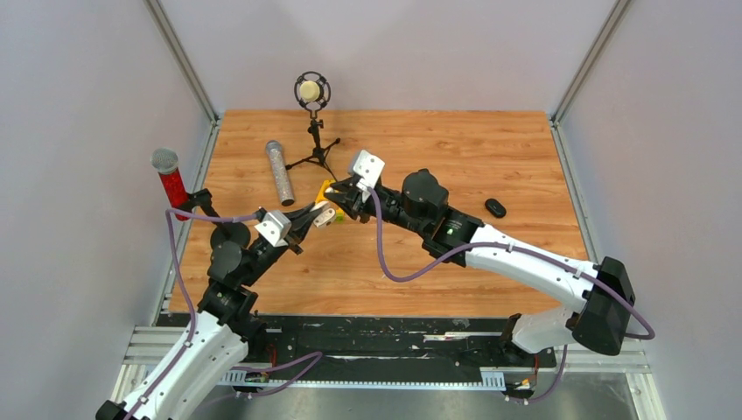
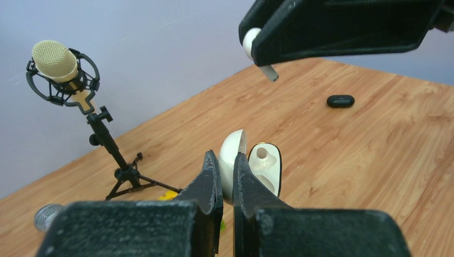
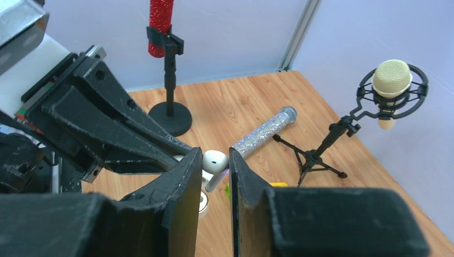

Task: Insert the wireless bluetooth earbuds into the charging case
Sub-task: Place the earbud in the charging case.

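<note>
Above mid-table, tip to tip — left gripper [image 2: 227,179] clamps the charging case [image 2: 266,167], right gripper [image 3: 214,158] pinches an earbud [image 2: 249,43].

Tripod microphone [image 1: 312,91] and glittery microphone [image 1: 280,172] crowd behind the charging case [image 2: 265,167].

Left arm [image 1: 234,262] and right arm [image 1: 525,255] angle inward; left gripper [image 2: 225,159] clamps tight, right gripper [image 3: 212,156] seems narrowly pinched.
</note>
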